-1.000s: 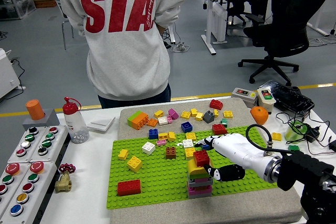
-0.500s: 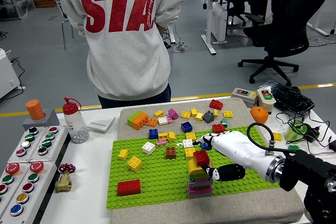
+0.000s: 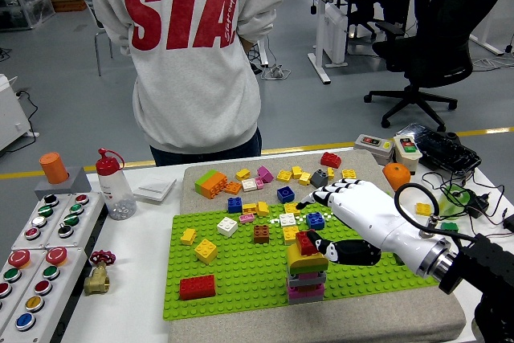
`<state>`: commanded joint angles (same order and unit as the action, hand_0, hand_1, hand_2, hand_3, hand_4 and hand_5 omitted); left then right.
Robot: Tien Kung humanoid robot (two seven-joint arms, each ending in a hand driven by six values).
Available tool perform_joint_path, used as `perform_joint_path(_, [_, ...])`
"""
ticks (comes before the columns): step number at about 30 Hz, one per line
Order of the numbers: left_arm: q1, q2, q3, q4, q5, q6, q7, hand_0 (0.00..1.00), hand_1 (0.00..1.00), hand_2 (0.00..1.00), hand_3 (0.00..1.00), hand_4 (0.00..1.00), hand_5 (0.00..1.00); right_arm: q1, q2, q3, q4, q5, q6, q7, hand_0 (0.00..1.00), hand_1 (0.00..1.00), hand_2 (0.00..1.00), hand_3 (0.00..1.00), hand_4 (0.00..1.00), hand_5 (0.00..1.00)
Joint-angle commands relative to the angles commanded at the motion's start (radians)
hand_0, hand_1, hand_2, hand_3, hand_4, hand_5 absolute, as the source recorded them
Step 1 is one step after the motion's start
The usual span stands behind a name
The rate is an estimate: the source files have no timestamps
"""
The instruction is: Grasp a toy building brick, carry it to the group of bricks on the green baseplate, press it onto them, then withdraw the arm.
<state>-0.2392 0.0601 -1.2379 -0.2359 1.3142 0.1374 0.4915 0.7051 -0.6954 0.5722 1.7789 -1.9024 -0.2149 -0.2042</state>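
Where the green baseplate (image 3: 241, 267) nears its front edge, a stack of bricks (image 3: 306, 277) stands, pink and grey at the bottom, yellow and green above, with a red brick (image 3: 305, 242) on top; the right hand (image 3: 353, 218), white-shelled on a black arm, comes in from the table's right side and sits just beside that stack; its dark thumb (image 3: 341, 251) lies against the red brick's right side, while the white fingers (image 3: 315, 197) reach out toward the far edge of the baseplate above a small blue brick (image 3: 316, 220); whether the hand truly pinches the red brick or only touches it, I cannot tell. On the baseplate's left part lie a red brick near the front corner (image 3: 197, 287), two yellow ones (image 3: 205, 250) and a white one (image 3: 227, 226); a brown brick (image 3: 261, 234) sits near the middle. Beyond the baseplate's far edge, loose bricks (image 3: 281, 176) are scattered on the grey mat (image 3: 353, 323), an orange and green one (image 3: 210, 183) at its far left corner. At the table's left edge stands a panel of push buttons (image 3: 40, 259), with a clear bottle with a red cap (image 3: 113, 185) behind it; a person in a grey sweatshirt (image 3: 189, 46) stands at the far side, back turned.
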Motion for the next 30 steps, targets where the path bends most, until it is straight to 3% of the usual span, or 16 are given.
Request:
perform_joint_path(19, [-0.01,0.0,0.007,0.001,-0.007,-0.001,-0.003,0.624,0.593,0.597,0.404,0.279,0.917,0.022,0.009,-0.055,-0.045,-0.044,0.035,0.011,0.692,0.653,0.633,0.637,0.489,0.355])
perform_joint_path(30, [-0.01,0.0,0.007,0.0,-0.006,-0.004,-0.001,0.625,0.594,0.597,0.405,0.278,0.917,0.021,0.006,-0.067,-0.045,-0.047,0.046,0.015,0.692,0.65,0.63,0.628,0.436,0.307])
